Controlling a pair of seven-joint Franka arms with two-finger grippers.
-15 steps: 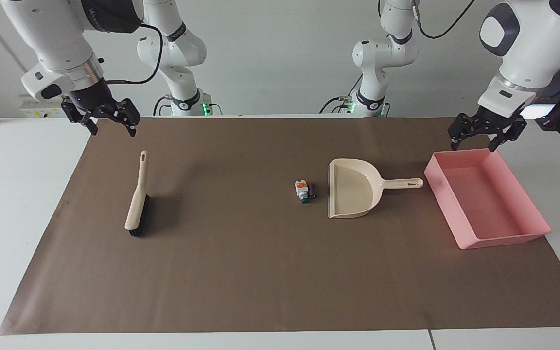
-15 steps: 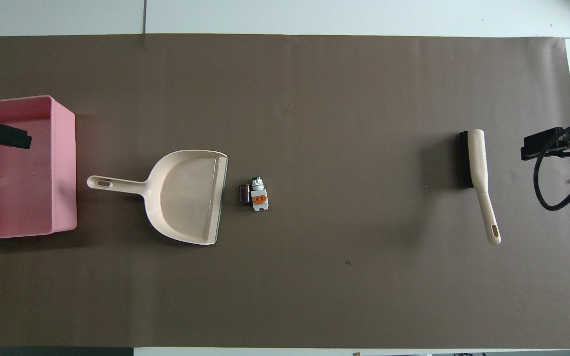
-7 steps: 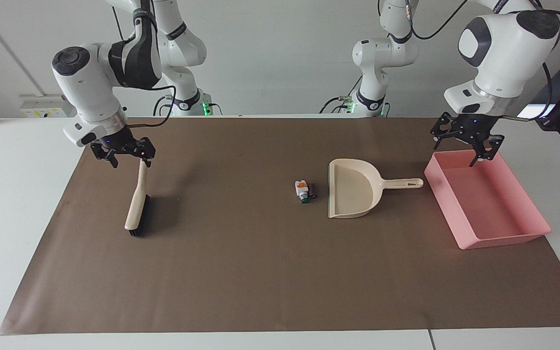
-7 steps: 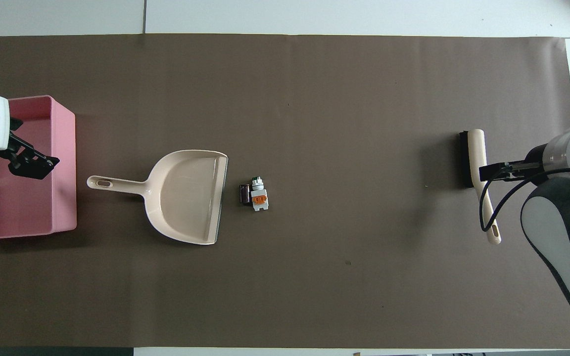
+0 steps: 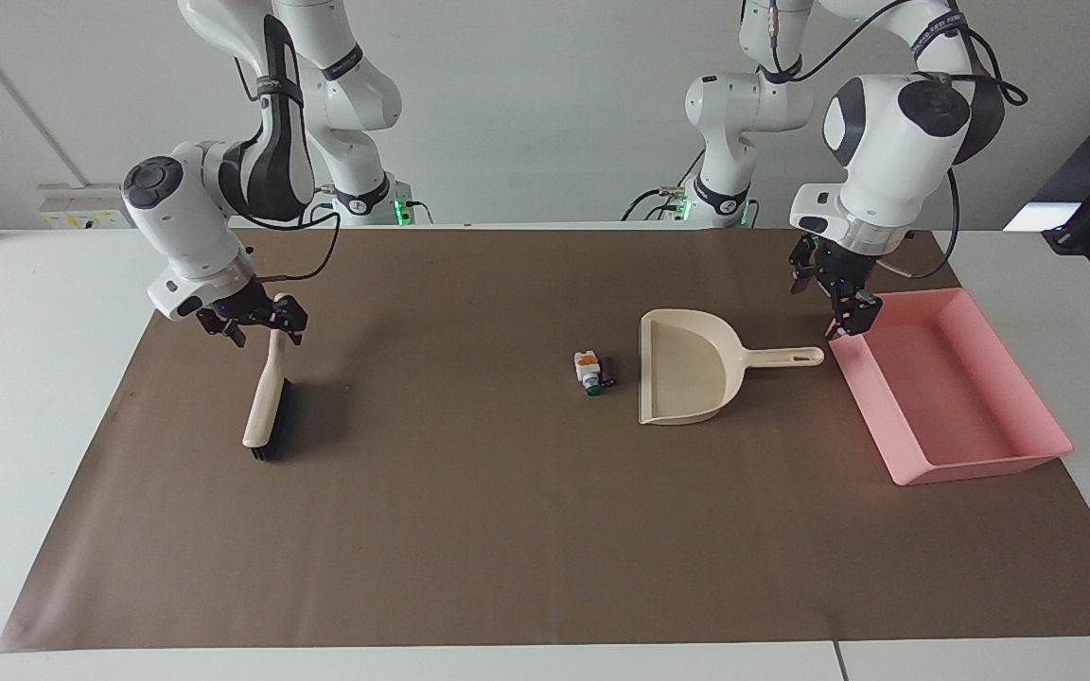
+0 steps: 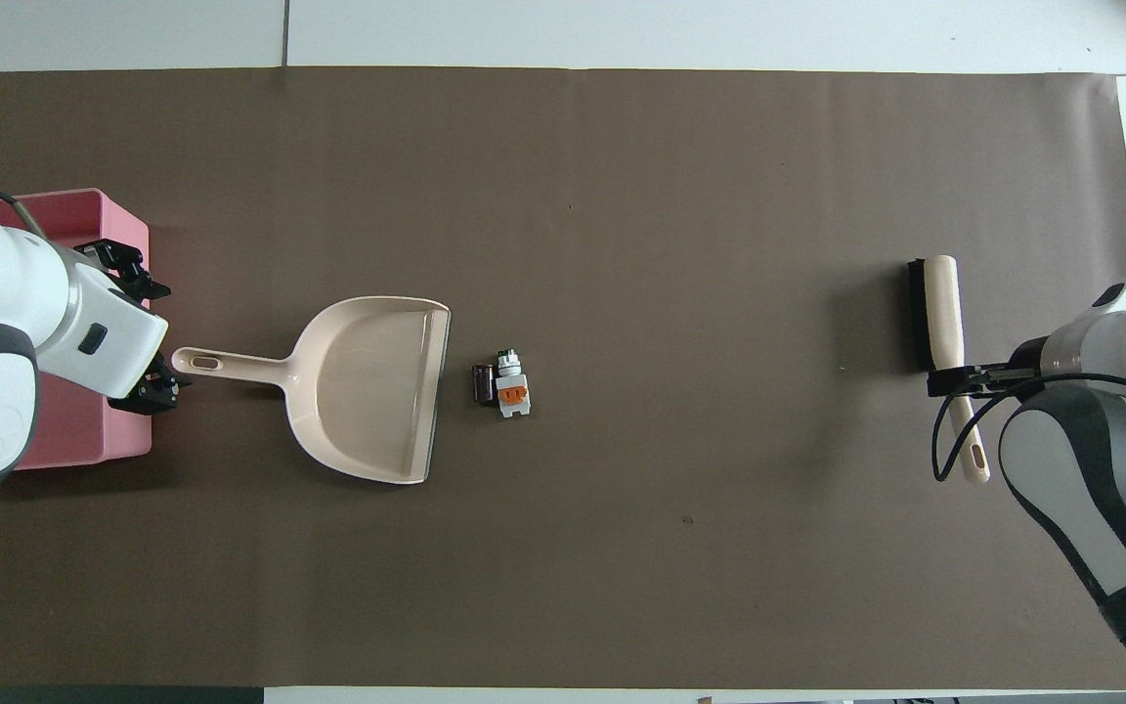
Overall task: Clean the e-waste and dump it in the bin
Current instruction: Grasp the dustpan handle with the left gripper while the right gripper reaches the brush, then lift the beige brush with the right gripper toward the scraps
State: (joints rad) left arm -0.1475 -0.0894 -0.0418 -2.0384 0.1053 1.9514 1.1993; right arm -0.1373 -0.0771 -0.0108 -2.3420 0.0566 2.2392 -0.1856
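hovering at right of the facing view, the left tool (image 5: 835, 301) gapes over the dustpan (image 5: 687, 378) handle beside the pink bin (image 5: 1037, 454); e-waste (image 5: 594, 371) sits mid-frame. overhead, the right tool (image 6: 954, 379) straddles the brush (image 6: 944, 332) handle, spread wide.

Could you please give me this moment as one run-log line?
left gripper: open, over dustpan handle | right gripper: open, at brush handle | e-waste: unswept
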